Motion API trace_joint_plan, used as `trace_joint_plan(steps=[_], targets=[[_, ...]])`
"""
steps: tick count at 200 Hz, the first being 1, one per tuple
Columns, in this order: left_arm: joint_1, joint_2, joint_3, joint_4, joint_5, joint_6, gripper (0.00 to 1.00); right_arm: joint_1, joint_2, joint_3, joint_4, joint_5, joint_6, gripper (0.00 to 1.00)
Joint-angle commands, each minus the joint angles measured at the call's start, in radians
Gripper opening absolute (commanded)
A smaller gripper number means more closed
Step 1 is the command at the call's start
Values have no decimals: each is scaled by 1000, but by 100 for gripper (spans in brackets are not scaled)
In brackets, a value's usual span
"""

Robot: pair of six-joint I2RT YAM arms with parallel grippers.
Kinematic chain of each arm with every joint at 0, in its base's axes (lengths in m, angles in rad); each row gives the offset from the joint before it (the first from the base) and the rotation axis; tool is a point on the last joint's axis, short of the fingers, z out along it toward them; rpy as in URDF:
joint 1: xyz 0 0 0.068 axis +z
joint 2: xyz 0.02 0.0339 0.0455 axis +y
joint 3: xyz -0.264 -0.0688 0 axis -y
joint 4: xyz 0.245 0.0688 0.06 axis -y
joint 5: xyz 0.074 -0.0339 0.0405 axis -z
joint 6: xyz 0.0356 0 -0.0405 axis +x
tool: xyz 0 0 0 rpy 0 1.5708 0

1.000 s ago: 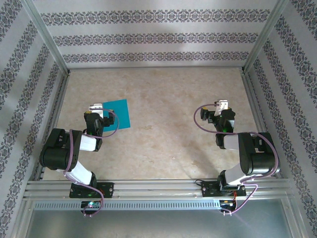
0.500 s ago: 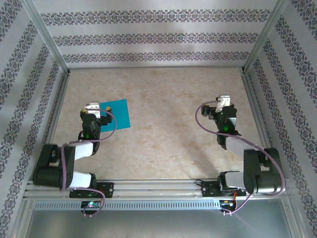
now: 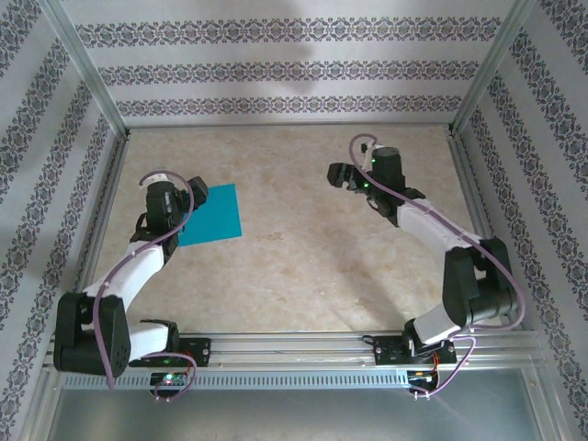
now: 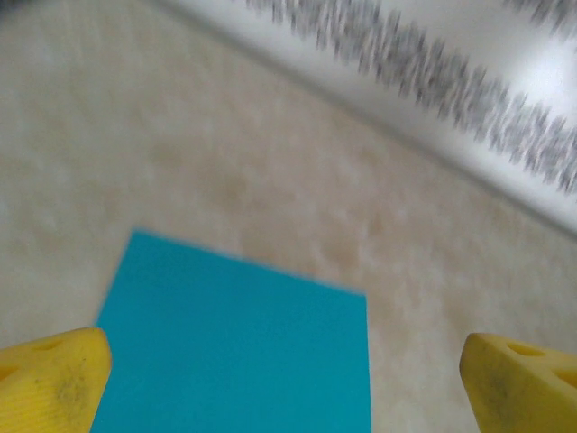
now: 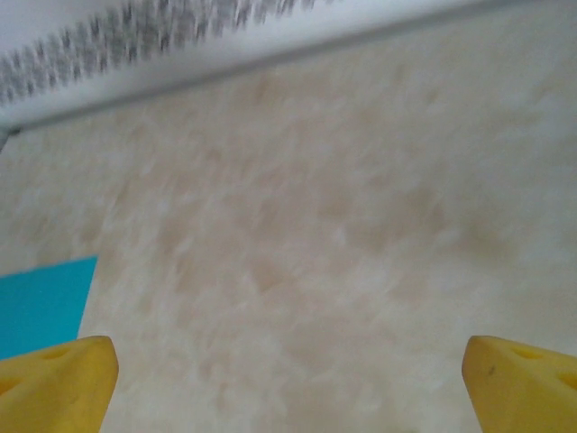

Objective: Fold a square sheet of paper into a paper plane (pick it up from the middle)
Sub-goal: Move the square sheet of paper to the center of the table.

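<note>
Teal square sheet of paper [image 3: 209, 214] lies flat on tabletop [image 3: 303, 257], just ahead of left gripper [image 4: 287, 377]; right gripper [image 5: 288, 379] well apart. Both jaws spread, empty. Risk: thin sheet slides or crumples under a middle pinch.

Table [image 3: 303, 248] w/ beige mottled top. Teal sq. sheet [image 3: 213, 213] lies flat on it, left side, unfolded.

A beige, marble-patterned desk [image 3: 303, 266] takes up the middle of the top view. White walls [image 3: 285, 69] with dark floral bands enclose it at nine, twelve and three o'clock, and silver metal rails [image 3: 294, 342] run along six o'clock
</note>
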Motion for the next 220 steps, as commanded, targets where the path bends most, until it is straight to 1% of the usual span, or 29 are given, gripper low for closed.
trace_joint_plan(steps=[1, 15, 25, 51, 79, 117, 136, 154, 165, 181, 200, 220], targets=[[13, 77, 88, -169, 185, -99, 99, 26, 44, 60, -56, -70, 75, 98], [13, 152, 139, -191, 248, -104, 99, 34, 76, 72, -56, -91, 87, 98], [13, 212, 185, -232, 269, -114, 99, 34, 94, 77, -56, -96, 98, 98], [13, 376, 322, -359, 273, -128, 99, 35, 123, 76, -44, -100, 124, 98], [13, 502, 407, -423, 282, -153, 99, 36, 143, 76, -42, -110, 139, 98], [11, 560, 413, -505, 283, -159, 100, 34, 156, 71, -42, -114, 141, 98], [2, 556, 374, -502, 324, -190, 100, 33, 164, 74, -41, -112, 141, 98], [-27, 550, 336, -498, 372, -238, 100, 33, 169, 82, -41, -107, 141, 98], [-61, 550, 330, -518, 396, -267, 100, 30, 170, 85, -39, -104, 141, 98], [-139, 541, 321, -533, 408, -323, 100, 27, 170, 87, -36, -100, 142, 98], [-255, 521, 315, -552, 380, -417, 100, 21, 165, 82, -35, -95, 143, 98], [-371, 495, 290, -548, 351, -556, 100, 11, 148, 63, -30, -87, 145, 98]])
